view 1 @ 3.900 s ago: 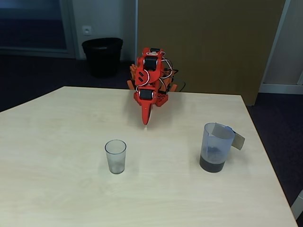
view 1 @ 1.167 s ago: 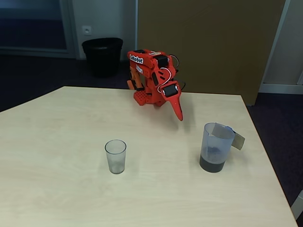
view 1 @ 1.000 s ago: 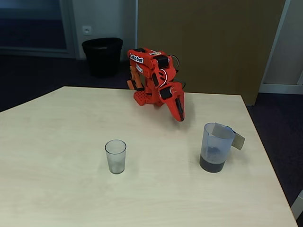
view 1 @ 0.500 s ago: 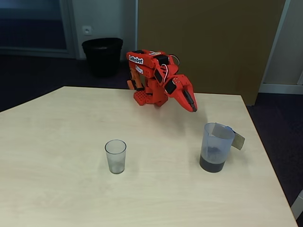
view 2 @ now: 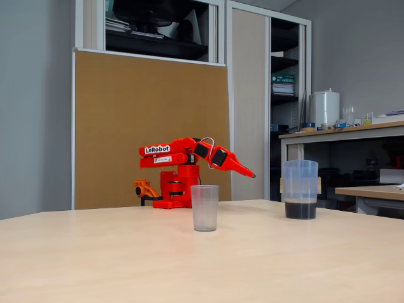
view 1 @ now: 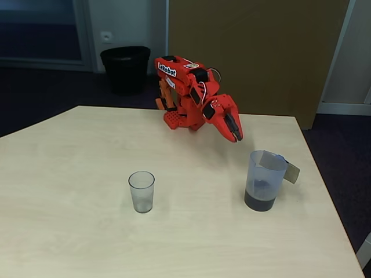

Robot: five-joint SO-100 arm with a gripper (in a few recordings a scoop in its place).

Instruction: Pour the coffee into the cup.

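The cup (view 1: 141,191), a small clear empty tumbler, stands left of the table's middle and also shows in the low fixed view (view 2: 204,207). A larger translucent jug (view 1: 264,174) with a flat handle stands at the right, with the dark coffee (view 1: 259,201) at its bottom; the jug (view 2: 300,186) and its coffee (view 2: 300,209) appear from the side too. My red gripper (view 1: 236,136) hangs shut and empty in the air, up and left of the jug's rim, clear of it. From the side its tip (view 2: 251,175) points down toward the jug.
The light wooden table (view 1: 69,174) has its right edge close behind the jug. My arm's base (view 1: 177,119) sits at the far edge. A black bin (view 1: 124,68) stands on the floor behind, with a brown board (view 2: 151,120) behind the arm.
The arm swung from pointing down at the table's middle to the right, and the gripper rose and reached out toward the jug. Cup and jug have not moved.
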